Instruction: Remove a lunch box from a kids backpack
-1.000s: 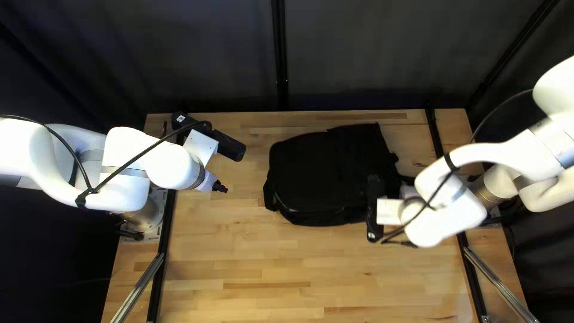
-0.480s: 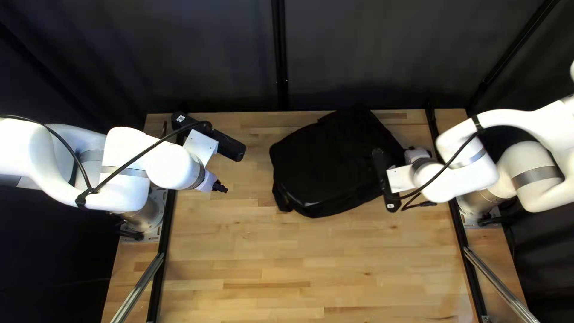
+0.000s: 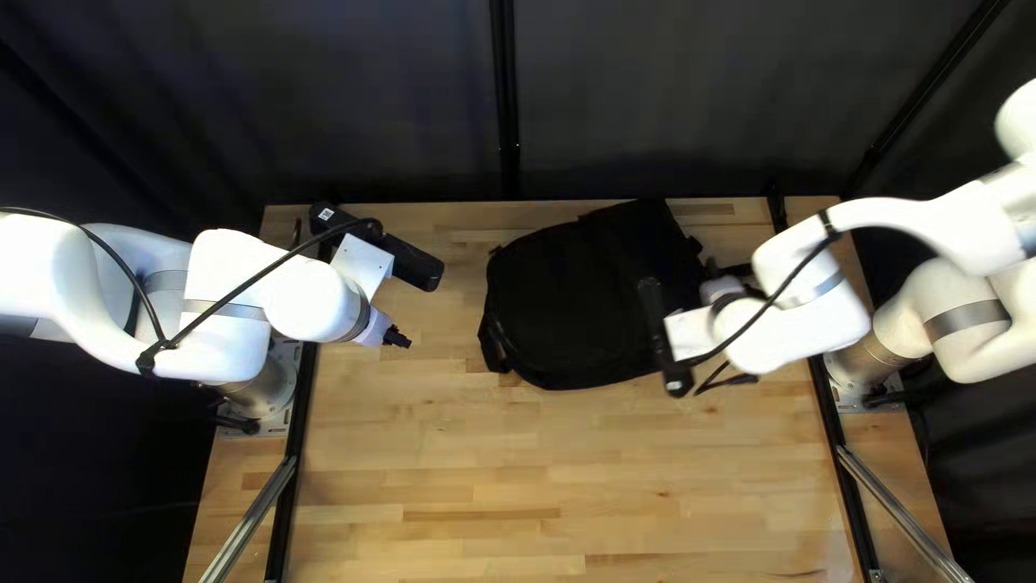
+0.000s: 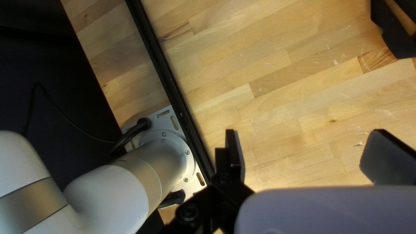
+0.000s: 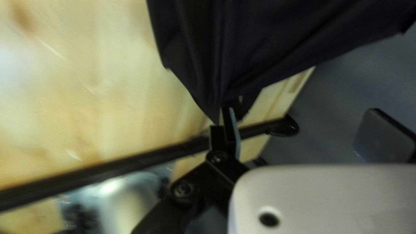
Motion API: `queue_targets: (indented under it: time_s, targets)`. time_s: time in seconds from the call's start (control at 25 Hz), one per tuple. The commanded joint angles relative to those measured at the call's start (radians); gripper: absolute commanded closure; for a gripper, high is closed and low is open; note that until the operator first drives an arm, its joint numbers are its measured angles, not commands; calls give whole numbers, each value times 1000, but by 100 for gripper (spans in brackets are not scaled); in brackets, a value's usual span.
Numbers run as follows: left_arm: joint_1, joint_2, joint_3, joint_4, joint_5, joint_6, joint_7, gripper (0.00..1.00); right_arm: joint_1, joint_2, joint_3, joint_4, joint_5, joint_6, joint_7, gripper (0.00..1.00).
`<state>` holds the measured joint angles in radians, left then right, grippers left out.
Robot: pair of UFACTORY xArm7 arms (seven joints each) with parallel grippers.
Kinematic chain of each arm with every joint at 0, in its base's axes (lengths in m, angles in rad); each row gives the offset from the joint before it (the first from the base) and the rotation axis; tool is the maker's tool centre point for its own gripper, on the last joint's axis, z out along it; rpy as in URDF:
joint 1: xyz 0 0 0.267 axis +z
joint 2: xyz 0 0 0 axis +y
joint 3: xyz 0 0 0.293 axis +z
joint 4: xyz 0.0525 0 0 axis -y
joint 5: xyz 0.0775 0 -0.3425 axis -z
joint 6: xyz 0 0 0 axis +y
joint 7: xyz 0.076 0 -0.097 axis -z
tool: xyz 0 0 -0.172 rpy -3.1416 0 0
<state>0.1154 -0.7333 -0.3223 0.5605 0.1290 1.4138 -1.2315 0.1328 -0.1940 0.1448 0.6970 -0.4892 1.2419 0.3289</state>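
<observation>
The black backpack [image 3: 577, 302] lies on the table, its right side partly covered by my right arm; no lunch box shows. My right gripper [image 3: 714, 274] is at the bag's right side. In the right wrist view my right gripper [image 5: 307, 132] stands open, fingers wide apart, with dark backpack cloth [image 5: 255, 43] ahead and close to one finger. My left gripper [image 3: 397, 339] hangs left of the bag, apart from it. In the left wrist view my left gripper [image 4: 301, 151] is open with nothing between its fingers; a black piece of the backpack [image 4: 396, 37] shows farther off.
Black rails [image 3: 303, 432] run along both sides of the wooden table [image 3: 518, 475]. The left arm's base [image 4: 160, 160] stands beside the left rail. A dark curtain [image 3: 648, 97] hangs behind the far edge.
The right arm moved up the top left view, then slightly back left. The backpack shifted and tilted with it, then settled lower. My left arm stayed still.
</observation>
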Motion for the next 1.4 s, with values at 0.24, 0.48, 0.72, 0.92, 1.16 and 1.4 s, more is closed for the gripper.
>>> queue_targets:
  time_s: [0.24,0.48,0.72,0.92,1.16,1.4]
  targets:
    - [0,0,0,0,0,0,0,0,52,142,76,184,33,36,186,0]
    - [28,-40,86,65,22,91,80,0,75,384,70,389,-77,-16,249,0]
    - [78,30,191,292,76,232,215,0,102,531,50,509,-189,-72,329,0]
    - [97,59,240,383,102,281,278,0,117,631,26,613,-255,-93,369,0]
    - [99,46,244,372,103,282,277,0,118,742,-8,740,-291,-104,416,0]
    - [99,46,244,372,103,282,277,0,119,862,-44,906,-301,-51,420,0]
